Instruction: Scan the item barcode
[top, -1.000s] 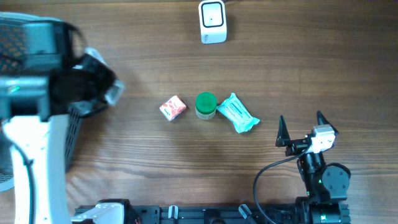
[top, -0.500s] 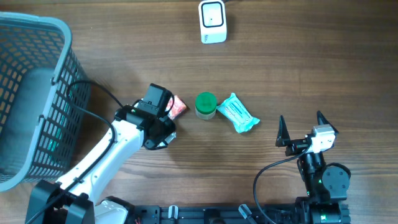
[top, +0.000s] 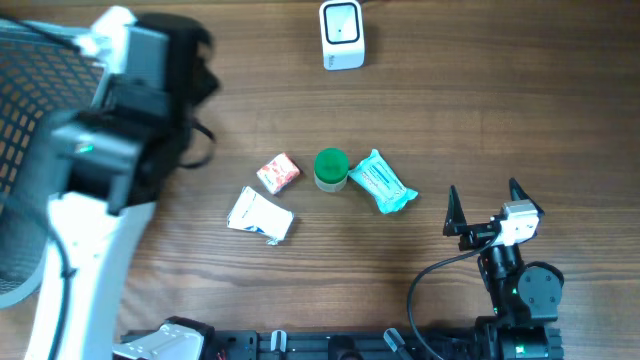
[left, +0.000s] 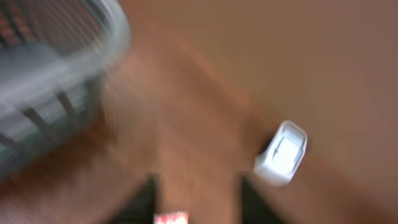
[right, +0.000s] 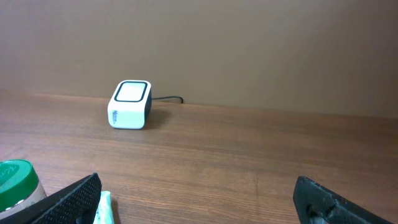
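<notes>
White, crinkled packet (top: 260, 215) lies flat on the wooden table (top: 450, 100), just beside a small red box (top: 278, 173). A green-lidded jar (top: 331, 169) and a teal pouch (top: 382, 181) continue the row past the box. The scanner (top: 342, 34) stands well apart at the far edge. Left gripper (left: 199, 199) is up near the basket (top: 20, 150) (too blurred to tell how its jaws stand). Right gripper (top: 485, 205) rests spread wide, empty.

On the desk (top: 480, 90), 3 items form a row, left to right: small box (top: 278, 173), jar (top: 331, 169), pouch (top: 381, 181). A flat packet (top: 259, 215) lies before the small box. The scanner (top: 342, 35) stands behind the row, the basket (top: 22, 130) far left.
</notes>
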